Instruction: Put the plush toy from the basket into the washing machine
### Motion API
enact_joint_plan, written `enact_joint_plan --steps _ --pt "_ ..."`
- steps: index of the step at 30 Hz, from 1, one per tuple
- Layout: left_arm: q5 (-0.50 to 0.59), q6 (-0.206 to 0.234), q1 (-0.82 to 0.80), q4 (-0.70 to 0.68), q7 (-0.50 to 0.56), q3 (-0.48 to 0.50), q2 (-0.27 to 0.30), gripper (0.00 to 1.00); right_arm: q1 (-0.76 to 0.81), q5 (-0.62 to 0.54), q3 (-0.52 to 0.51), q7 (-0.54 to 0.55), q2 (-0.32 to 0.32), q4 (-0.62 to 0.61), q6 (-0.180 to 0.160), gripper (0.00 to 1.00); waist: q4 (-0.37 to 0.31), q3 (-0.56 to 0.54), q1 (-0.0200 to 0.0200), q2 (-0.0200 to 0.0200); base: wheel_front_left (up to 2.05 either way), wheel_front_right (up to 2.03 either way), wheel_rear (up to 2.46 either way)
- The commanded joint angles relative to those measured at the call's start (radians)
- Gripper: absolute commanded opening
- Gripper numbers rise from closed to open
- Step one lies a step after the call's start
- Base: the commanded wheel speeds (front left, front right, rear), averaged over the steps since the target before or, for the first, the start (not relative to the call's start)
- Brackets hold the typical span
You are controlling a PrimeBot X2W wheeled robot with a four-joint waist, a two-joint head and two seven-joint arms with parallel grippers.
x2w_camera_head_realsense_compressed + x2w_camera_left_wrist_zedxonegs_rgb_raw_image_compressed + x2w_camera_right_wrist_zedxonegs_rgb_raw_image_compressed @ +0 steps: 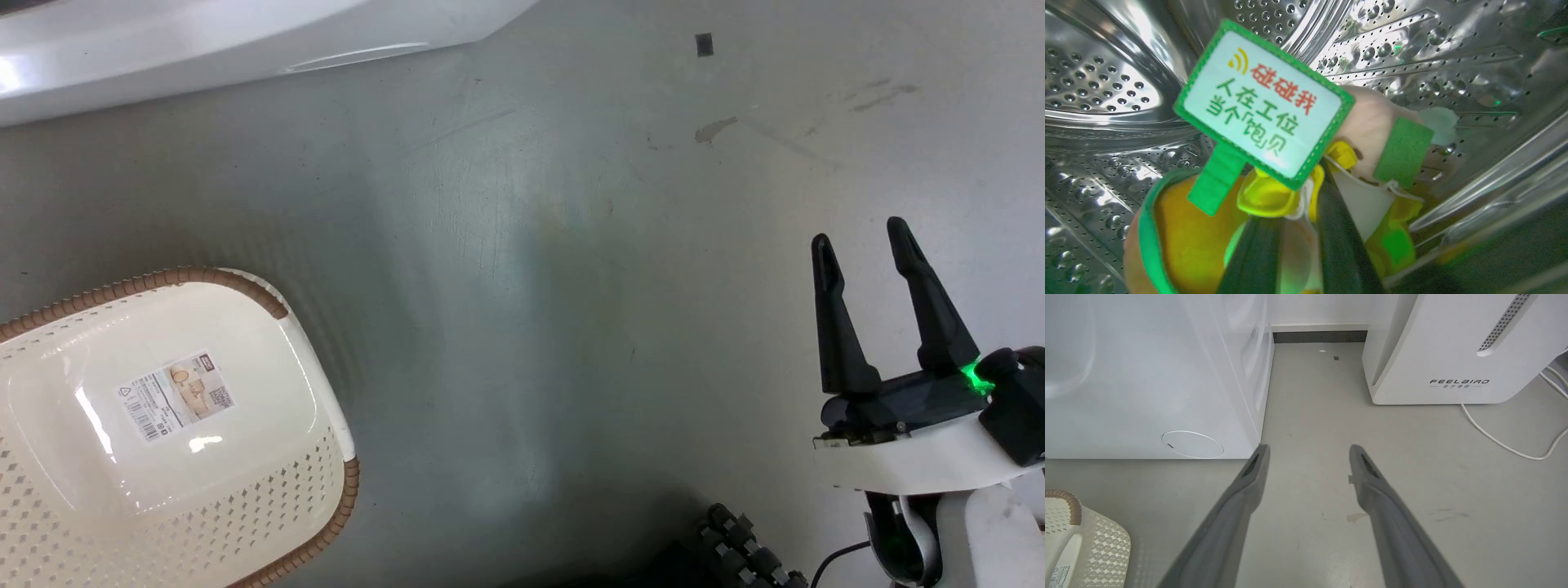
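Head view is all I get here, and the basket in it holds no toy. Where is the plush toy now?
Observer: In the left wrist view, the plush toy is inside the washing machine, in its steel drum.
Operator: Is it released?
Observer: No, the left hand is shut on it.
Operator: Anything near my right hand?
Observer: In the right wrist view, a white cable lies on the floor beside a white appliance, ahead of the open hand.
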Motion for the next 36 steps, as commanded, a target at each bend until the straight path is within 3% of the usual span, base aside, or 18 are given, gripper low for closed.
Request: enact_joint_plan --steps 1,6,7,8,16,26,31,36 --pt "-0.004 -0.003 -0.014 0.008 0.002 -0.005 0.01 0.0 -0.014 0.005 0.002 -0.005 0.001 -0.005 -0.001 1.0 0.001 0.001 -0.0001 0.0 0.0 0.0 0.0" --pt "-0.056 -0.003 -0.017 0.034 -0.022 -0.054 0.007 0.0 -0.017 0.0 0.002 -0.005 0.001 -0.004 -0.001 1.0 0.011 -0.002 -0.0001 0.0 0.0 0.0 0.0" --pt "-0.063 -0.003 -0.019 0.038 -0.029 -0.063 0.008 0.76 -0.017 -0.003 0.002 -0.005 0.001 -0.004 -0.001 1.0 0.015 -0.004 -0.0001 0.0 0.0 0.0 0.0" --pt "-0.069 -0.003 -0.022 0.044 -0.039 -0.065 0.009 1.0 -0.017 -0.006 0.002 -0.005 0.001 -0.003 -0.001 1.0 0.018 -0.008 -0.0001 0.0 0.0 0.0 0.0" --pt "-0.124 -0.003 0.025 0.116 -0.144 -0.066 -0.028 1.0 -0.016 -0.038 -0.022 -0.005 0.001 0.009 -0.001 1.0 0.056 -0.108 -0.0001 0.0 0.0 0.0 0.0" --pt "-0.205 0.0 0.21 0.186 -0.315 -0.056 -0.119 1.0 0.019 -0.102 -0.063 -0.005 0.001 0.037 -0.001 1.0 0.138 -0.349 -0.0001 0.0 0.0 0.0 0.0" --pt "-0.24 0.016 0.324 0.16 -0.37 -0.04 -0.158 1.0 0.045 -0.12 -0.069 -0.005 0.001 0.049 -0.001 1.0 0.181 -0.461 -0.0001 0.0 0.0 0.0 0.0" --pt "-0.276 0.058 0.478 0.05 -0.385 0.004 -0.185 1.0 0.08 -0.125 -0.073 -0.005 0.001 0.054 -0.001 1.0 0.221 -0.562 -0.0001 0.0 0.0 0.0 0.0"
